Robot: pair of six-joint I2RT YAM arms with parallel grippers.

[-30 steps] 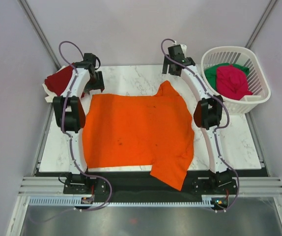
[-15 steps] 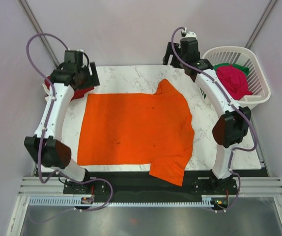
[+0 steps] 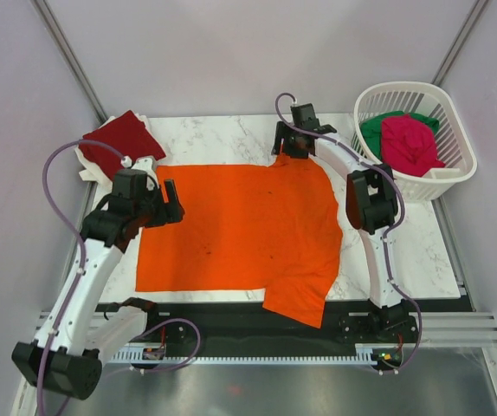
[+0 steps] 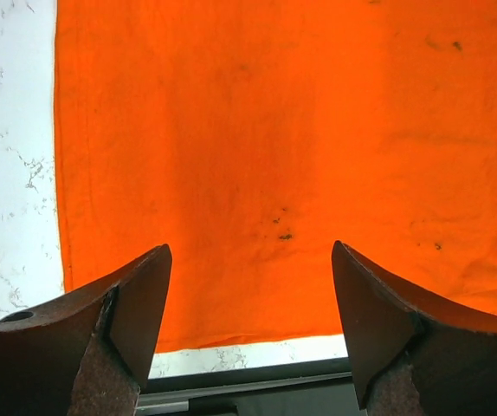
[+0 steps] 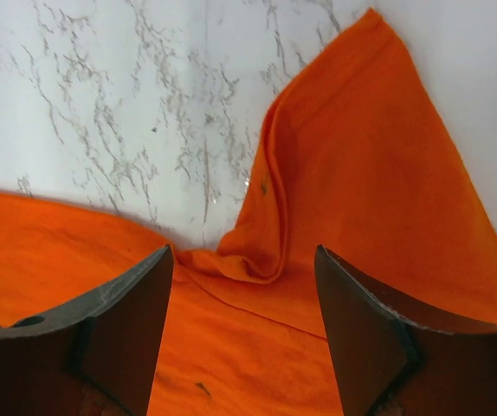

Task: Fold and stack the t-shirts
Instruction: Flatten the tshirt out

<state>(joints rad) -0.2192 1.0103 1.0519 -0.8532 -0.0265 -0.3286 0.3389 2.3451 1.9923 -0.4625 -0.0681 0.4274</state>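
The bright orange t-shirt [image 3: 244, 225] lies spread flat on the marble table, one sleeve pointing to the far edge and the other hanging over the near edge. My left gripper [image 3: 171, 201] is open and empty well above the shirt's left part; the left wrist view [image 4: 250, 329] shows cloth [image 4: 274, 130] and its hem between the jaws. My right gripper [image 3: 285, 149] is open and empty over the far sleeve; the right wrist view [image 5: 244, 329] shows the sleeve's armpit fold [image 5: 257, 260]. The dark red shirt [image 3: 117, 139] lies folded at the far left. The magenta-pink shirt [image 3: 409, 143] and the green shirt [image 3: 375, 132] sit in the basket.
The white lattice basket [image 3: 461, 130] stands at the far right on the table. The table's black front rail [image 3: 231, 312] runs under the shirt's near sleeve. Bare marble [image 3: 422, 251] shows right of the shirt and along the far edge.
My left arm swung from the far left corner to the shirt's left side. My right gripper dropped from past the far edge onto the far sleeve. The shirt's left edge was drawn out.
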